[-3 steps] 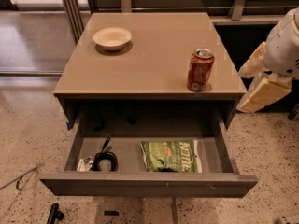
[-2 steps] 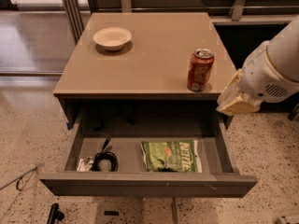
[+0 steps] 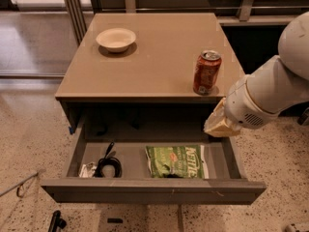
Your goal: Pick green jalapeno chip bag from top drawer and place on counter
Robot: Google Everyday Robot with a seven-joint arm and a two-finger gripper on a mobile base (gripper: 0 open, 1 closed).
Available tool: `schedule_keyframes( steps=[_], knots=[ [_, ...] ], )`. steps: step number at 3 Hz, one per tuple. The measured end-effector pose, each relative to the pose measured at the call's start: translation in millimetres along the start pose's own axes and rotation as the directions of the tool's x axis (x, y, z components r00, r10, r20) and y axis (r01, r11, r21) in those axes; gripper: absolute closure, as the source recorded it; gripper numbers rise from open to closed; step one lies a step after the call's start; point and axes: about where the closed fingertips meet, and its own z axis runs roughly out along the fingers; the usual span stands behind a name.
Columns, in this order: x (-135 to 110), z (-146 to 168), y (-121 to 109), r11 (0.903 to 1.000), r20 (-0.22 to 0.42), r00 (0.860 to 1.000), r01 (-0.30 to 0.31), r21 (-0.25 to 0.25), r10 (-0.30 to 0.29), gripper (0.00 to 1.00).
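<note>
Bag (image 3: 176, 161) lies flat in the open drawer (image 3: 154, 190), right of middle, long axis across its width. The pincer (image 3: 219, 123) hangs over the drawer's right rear corner; bag sits below, leftward and frontward. Open or closed: cannot tell

Setting: office or lab test area, not a home. Evidence: speckled terrazzo floor (image 3: 29, 129); metal-framed glass partition (image 3: 72, 8) behind; lone counter (image 3: 154, 52) with open top drawer (image 3: 154, 190), staged with bowl (image 3: 116, 38) and soda can (image 3: 206, 72). Robot gripper (image 3: 219, 123) hangs over the drawer's right rear corner.
</note>
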Motion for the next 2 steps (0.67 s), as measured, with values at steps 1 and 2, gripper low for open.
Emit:
schedule_keyframes(
  steps=[1, 2],
  knots=[
    [5, 6, 1, 0.9999, 0.003, 1.0, 0.0, 0.011, 0.0, 1.0],
    [4, 27, 7, 0.9996, 0.048, 0.999, 0.004, 0.027, -0.005, 1.0]
  ],
)
